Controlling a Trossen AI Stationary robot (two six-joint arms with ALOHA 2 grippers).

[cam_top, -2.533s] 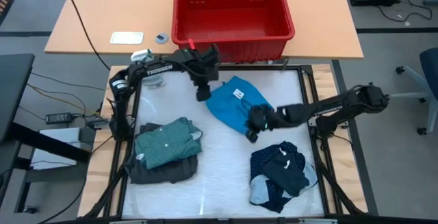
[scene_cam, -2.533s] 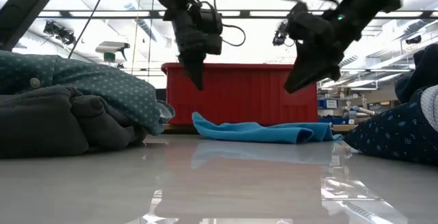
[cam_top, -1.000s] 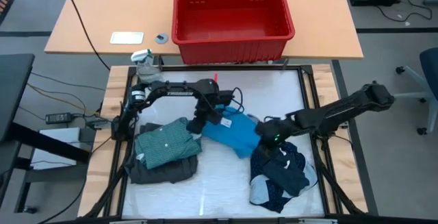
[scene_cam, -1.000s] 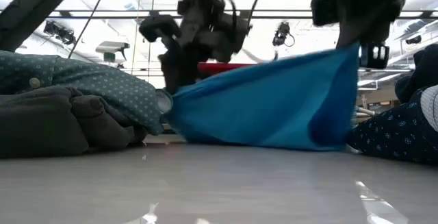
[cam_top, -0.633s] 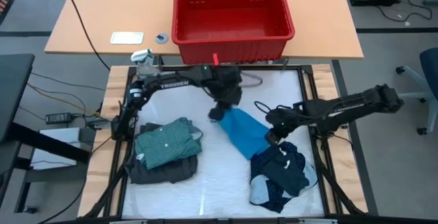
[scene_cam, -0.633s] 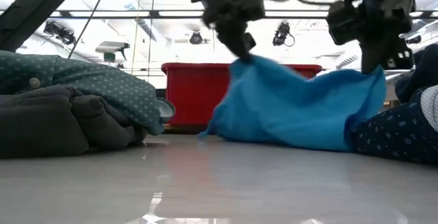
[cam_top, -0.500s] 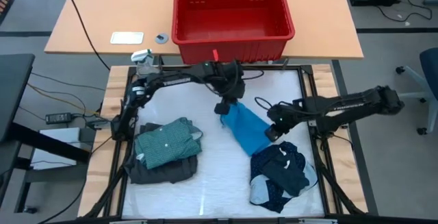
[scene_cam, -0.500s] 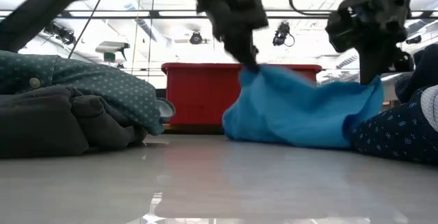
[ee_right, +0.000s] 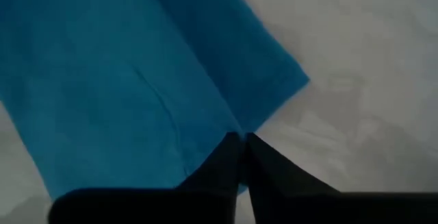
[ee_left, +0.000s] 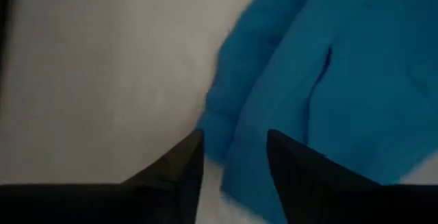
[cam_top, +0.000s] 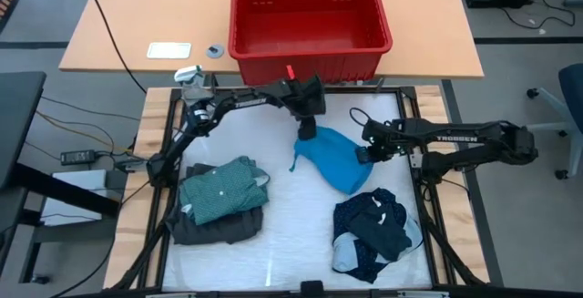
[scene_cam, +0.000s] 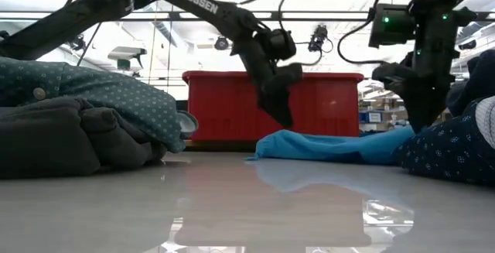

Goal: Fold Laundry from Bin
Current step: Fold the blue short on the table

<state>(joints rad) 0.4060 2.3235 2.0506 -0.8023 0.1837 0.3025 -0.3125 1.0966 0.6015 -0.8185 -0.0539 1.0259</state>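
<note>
Folding the bright blue cloth piece [cam_top: 335,159], lying just in front of the big red plastic bin [cam_top: 310,15], wants flat edges: left gripper [cam_top: 308,132] gapes above it; right gripper [cam_top: 363,155], fingers together, touches its edge.

Both arms reach inward, grippers low.
Left gripper [ee_left: 233,157] has fingers parted; right gripper [ee_right: 241,148] has fingers pressed together.

lab | ceiling light strips [scene_cam: 155,17] | shelving [scene_cam: 383,117] | floor cables [cam_top: 86,157]
</note>
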